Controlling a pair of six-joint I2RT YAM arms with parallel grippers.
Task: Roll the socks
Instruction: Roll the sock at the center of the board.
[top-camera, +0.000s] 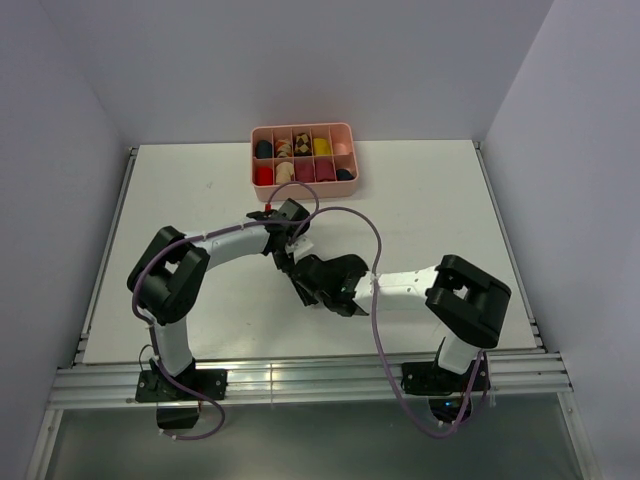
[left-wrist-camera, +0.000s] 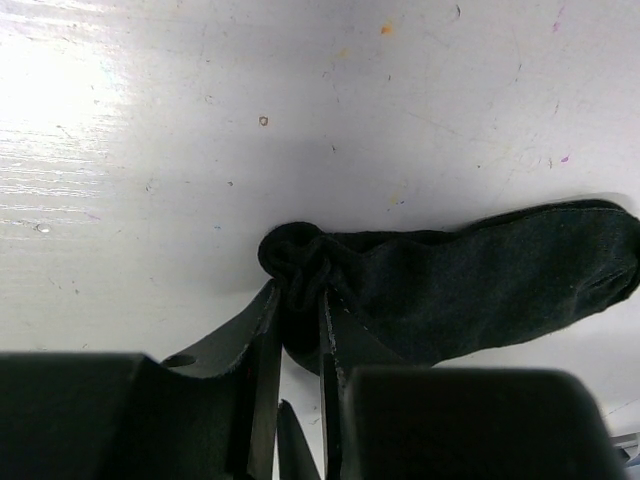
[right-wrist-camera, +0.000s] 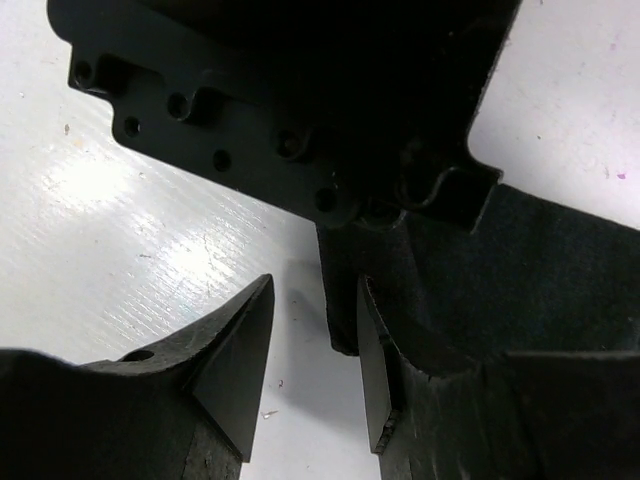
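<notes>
A black sock lies flat on the white table, its length running to the right in the left wrist view. My left gripper is shut on the sock's bunched end, and the fabric puckers between the two fingers. My right gripper stands open just beside it, with mostly bare table between its fingers. The sock's edge lies against the inner side of its right finger, and the rest of the sock spreads to the right. In the top view the left gripper and the right gripper meet mid-table and hide the sock.
A pink divided tray stands at the table's far edge with several coloured rolled items in its compartments. The body of the left gripper hangs close above the right gripper's fingers. Grey walls enclose the white table on three sides.
</notes>
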